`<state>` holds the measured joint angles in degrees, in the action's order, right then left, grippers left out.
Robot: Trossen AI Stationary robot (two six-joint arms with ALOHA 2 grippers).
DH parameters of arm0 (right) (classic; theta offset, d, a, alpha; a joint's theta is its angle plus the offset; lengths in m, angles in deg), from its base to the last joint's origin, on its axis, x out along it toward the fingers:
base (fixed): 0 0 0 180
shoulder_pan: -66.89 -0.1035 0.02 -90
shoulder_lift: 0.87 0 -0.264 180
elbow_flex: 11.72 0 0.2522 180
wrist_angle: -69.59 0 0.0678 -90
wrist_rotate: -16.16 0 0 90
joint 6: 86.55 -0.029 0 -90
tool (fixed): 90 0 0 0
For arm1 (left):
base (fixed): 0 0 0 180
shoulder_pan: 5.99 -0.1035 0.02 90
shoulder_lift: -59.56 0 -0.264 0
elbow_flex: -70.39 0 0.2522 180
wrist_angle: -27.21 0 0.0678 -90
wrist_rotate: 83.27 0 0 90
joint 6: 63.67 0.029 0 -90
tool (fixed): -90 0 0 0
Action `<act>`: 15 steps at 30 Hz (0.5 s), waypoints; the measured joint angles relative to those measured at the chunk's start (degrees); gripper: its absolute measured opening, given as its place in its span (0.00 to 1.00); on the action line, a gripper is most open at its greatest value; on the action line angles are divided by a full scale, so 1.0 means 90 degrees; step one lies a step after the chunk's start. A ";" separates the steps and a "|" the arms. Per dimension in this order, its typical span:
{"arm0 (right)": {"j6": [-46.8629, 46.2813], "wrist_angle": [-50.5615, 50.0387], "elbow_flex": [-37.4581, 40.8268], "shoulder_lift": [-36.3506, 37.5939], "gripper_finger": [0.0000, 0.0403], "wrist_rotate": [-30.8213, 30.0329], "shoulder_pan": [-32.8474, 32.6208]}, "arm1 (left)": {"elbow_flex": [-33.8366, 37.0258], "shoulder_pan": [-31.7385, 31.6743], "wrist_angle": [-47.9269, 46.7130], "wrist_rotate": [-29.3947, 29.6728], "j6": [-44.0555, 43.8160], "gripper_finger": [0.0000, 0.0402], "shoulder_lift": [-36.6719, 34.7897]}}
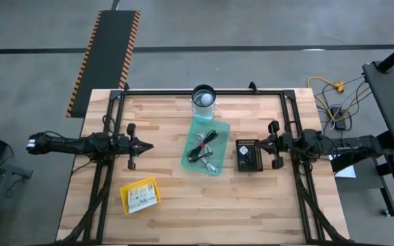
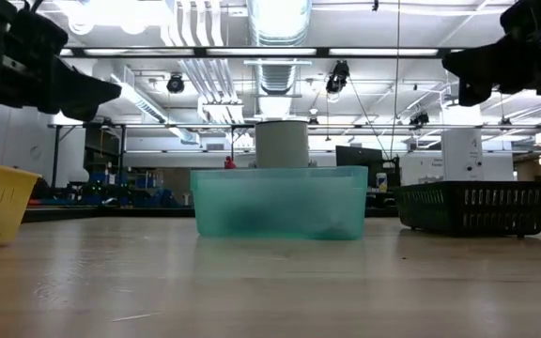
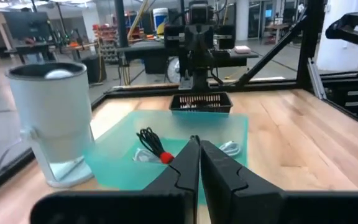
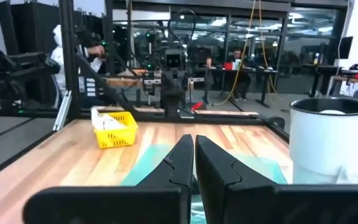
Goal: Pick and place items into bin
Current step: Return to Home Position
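Observation:
A translucent green bin (image 1: 217, 130) sits mid-table. It holds a coiled black cable (image 1: 198, 152) with a red tie and short white cables (image 1: 213, 166), lying on its floor. A yellow basket (image 1: 140, 195) at the near left holds white printed cards (image 1: 142, 196). A black basket (image 1: 248, 156) right of the bin holds small pieces, one blue-white (image 1: 243, 154). My left gripper (image 1: 147, 145) hovers left of the bin, shut and empty. My right gripper (image 1: 260, 145) hovers over the black basket's right side, shut and empty. Both hang well above the table in the low view.
A grey cylinder cup (image 1: 204, 99) stands at the far edge, just behind the bin. A black frame (image 1: 183, 92) borders the table's far and side edges. Bare wood lies along the near edge between the baskets. People (image 4: 58, 37) stand in the room beyond the left side.

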<state>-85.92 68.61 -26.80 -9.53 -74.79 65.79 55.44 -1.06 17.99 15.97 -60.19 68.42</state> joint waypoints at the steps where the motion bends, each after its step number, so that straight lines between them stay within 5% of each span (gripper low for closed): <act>1: -0.0004 -0.0060 0.0000 0.0023 0.02 0.0016 0.0037 | 0.0041 0.0000 -0.0121 0.0000 -0.0064 0.00 -0.0101; 15: -0.0212 -0.0542 0.0090 0.0199 0.02 0.0117 0.0069 | 0.0079 -0.0005 -0.0246 -0.0041 0.0186 0.00 -0.0671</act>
<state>-87.83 63.73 -25.99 -7.74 -73.74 66.42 56.15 -1.10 15.77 15.60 -58.51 62.39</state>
